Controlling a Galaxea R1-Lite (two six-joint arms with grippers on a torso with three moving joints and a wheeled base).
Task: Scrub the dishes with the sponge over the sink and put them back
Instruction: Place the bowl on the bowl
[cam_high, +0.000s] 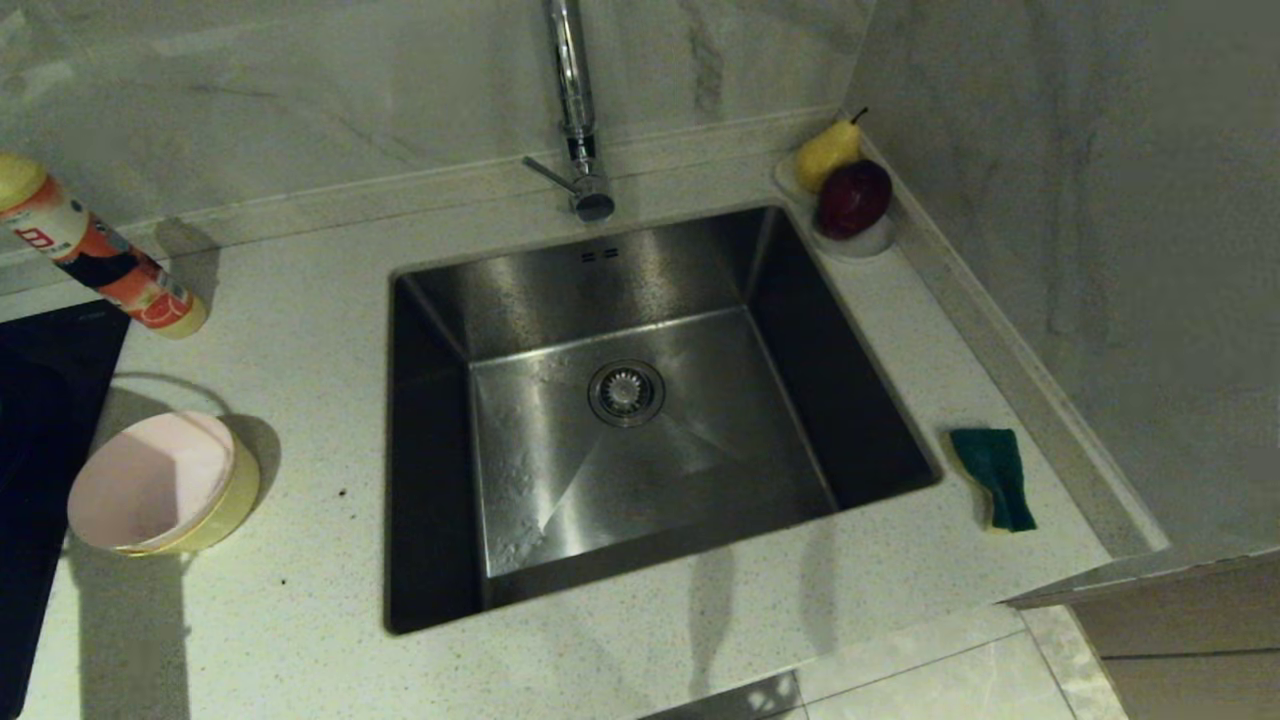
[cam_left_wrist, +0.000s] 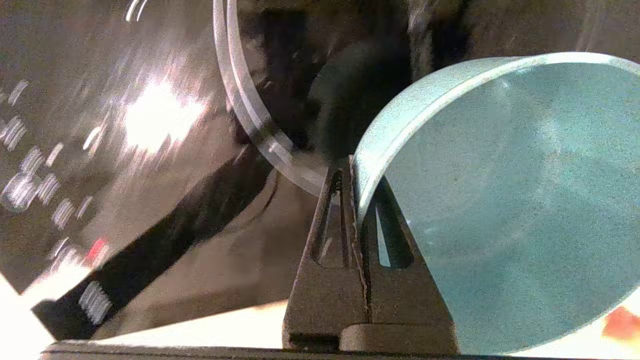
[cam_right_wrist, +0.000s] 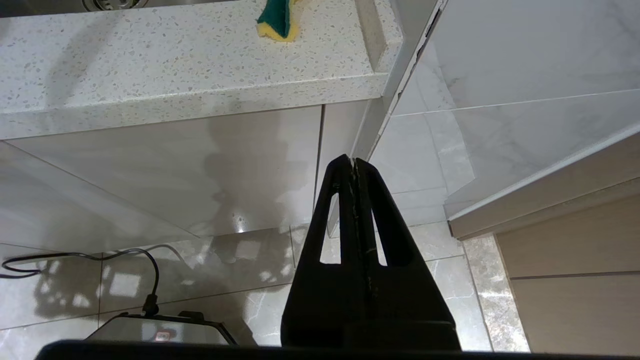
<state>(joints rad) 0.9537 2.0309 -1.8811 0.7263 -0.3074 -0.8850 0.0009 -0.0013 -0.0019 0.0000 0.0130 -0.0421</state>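
The bottle (cam_high: 100, 260) standing on the counter carries a red and white label with a white boxed mark. Its characters are too small to read. No other writing shows.

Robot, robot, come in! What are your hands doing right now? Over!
Left end effector shut on light blue bowl rim, outside the head view. Right end effector shut, empty, parked in front of the counter. Sponge untouched right of sink. Nothing in the way.

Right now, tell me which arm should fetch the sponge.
Right. The sponge lies on the counter right of the sink; the right gripper hangs empty in front of the counter, while the left gripper pinches the blue bowl.
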